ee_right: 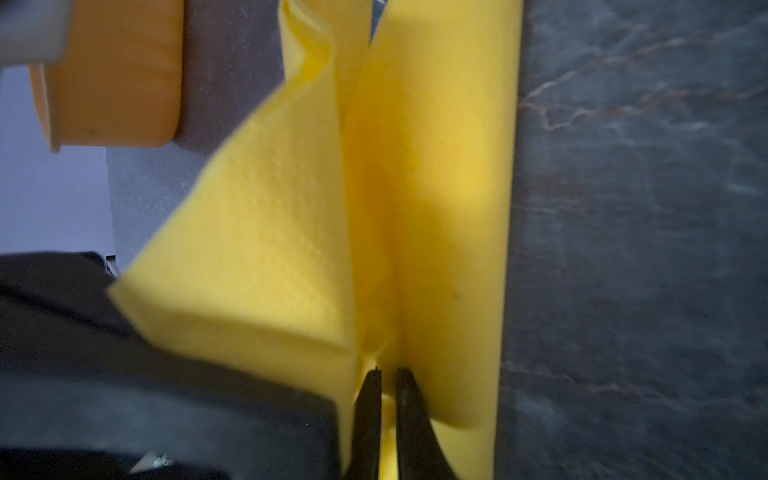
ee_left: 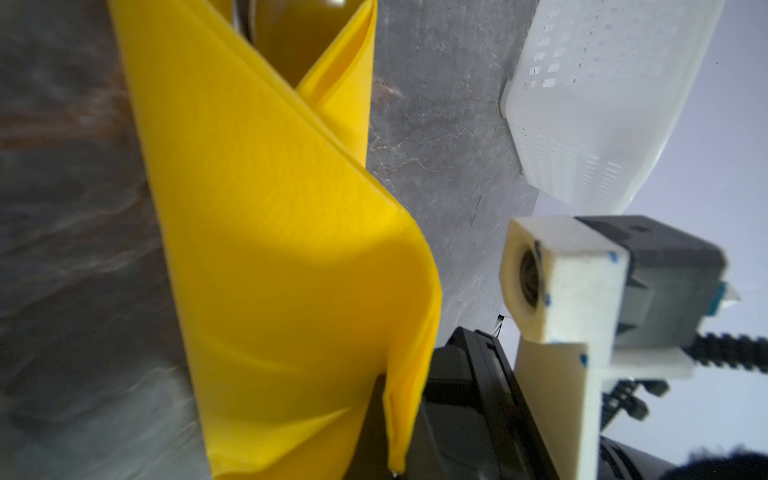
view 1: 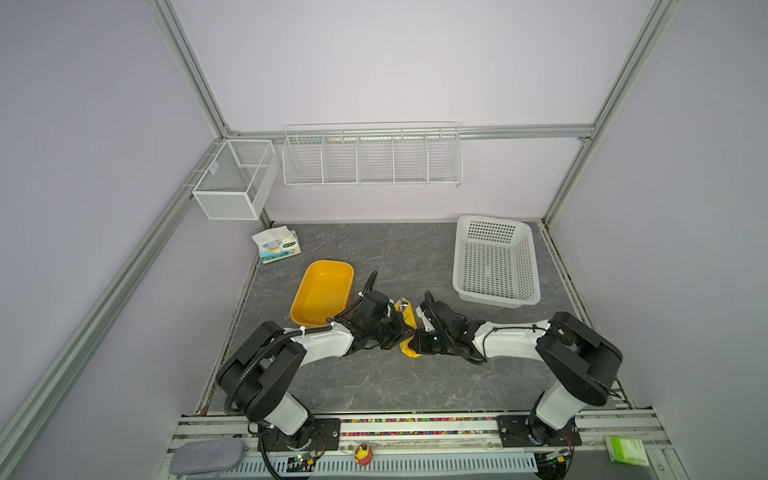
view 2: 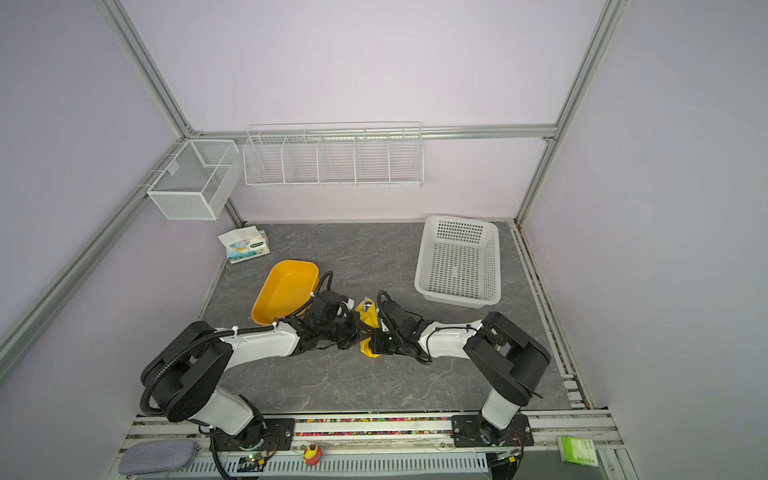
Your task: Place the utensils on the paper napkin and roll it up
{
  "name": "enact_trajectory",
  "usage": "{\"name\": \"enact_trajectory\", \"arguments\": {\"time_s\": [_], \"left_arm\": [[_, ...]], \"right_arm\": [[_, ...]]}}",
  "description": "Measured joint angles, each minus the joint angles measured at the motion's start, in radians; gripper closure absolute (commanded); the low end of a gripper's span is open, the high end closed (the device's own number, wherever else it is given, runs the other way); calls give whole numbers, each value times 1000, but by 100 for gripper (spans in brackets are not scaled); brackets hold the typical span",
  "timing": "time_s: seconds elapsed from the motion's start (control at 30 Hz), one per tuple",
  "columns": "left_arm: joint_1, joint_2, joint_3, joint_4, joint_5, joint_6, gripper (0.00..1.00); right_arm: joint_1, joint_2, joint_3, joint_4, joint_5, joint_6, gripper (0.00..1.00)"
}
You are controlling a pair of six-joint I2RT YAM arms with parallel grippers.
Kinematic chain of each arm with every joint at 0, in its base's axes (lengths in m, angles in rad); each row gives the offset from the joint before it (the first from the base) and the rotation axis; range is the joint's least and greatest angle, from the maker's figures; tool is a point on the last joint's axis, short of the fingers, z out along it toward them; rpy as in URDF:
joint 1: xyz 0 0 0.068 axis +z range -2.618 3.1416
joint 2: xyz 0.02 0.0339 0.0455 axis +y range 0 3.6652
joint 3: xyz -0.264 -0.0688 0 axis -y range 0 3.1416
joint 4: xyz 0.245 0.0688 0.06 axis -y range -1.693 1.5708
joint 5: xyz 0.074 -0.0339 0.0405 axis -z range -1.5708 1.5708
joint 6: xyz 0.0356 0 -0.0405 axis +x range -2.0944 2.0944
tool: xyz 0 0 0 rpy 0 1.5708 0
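Two arms meet over the middle of the grey, marble-veined table (view 1: 374,382), and their black wrists crowd my top views so closely that I see only the two ends of the paper napkin (view 1: 406,316). An orange-yellow plastic tray (view 1: 320,295) with smooth, rounded corners lies just behind the left wrist, close to the napkin but apart from it. A white perforated plastic basket (view 1: 494,266) stands well off to the right rear, and a tissue pack (view 1: 277,245) sits in the far left corner. Both wire racks on the walls are far from the work. The napkin is a loose, narrow yellow roll at the table's centre, its long axis running from near to far with a slight slant. At its far end the utensils (ee_left: 243,16) show as a glint of silver metal inside the open mouth; I cannot tell which piece it is. The paper is matte with a fine embossed grain, and one flap stands up in a soft curve. My left gripper (view 1: 397,330) is closed on a fold of that flap. My right gripper (ee_right: 388,376) has its thin black fingertips (ee_right: 370,399) pinched together on a crease of the roll.
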Motion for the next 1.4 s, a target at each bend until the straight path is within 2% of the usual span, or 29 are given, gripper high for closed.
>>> {"name": "enact_trajectory", "arguments": {"time_s": [0.17, 0.47, 0.73, 0.97, 1.4], "left_arm": [[-8, 28, 2, 30, -5, -14, 97], [-11, 37, 18, 48, -11, -22, 98], [-17, 43, 32, 44, -11, -21, 98], [-35, 58, 71, 0, -16, -5, 98], [-56, 174, 146, 3, -26, -5, 98]], "right_arm": [[-15, -19, -33, 39, -24, 29, 86], [-47, -129, -50, -9, -14, 32, 86], [-48, -80, -55, -50, 23, 22, 87], [-49, -58, -63, 0, 5, 23, 87], [-53, -61, -90, 53, -8, 25, 86]]}}
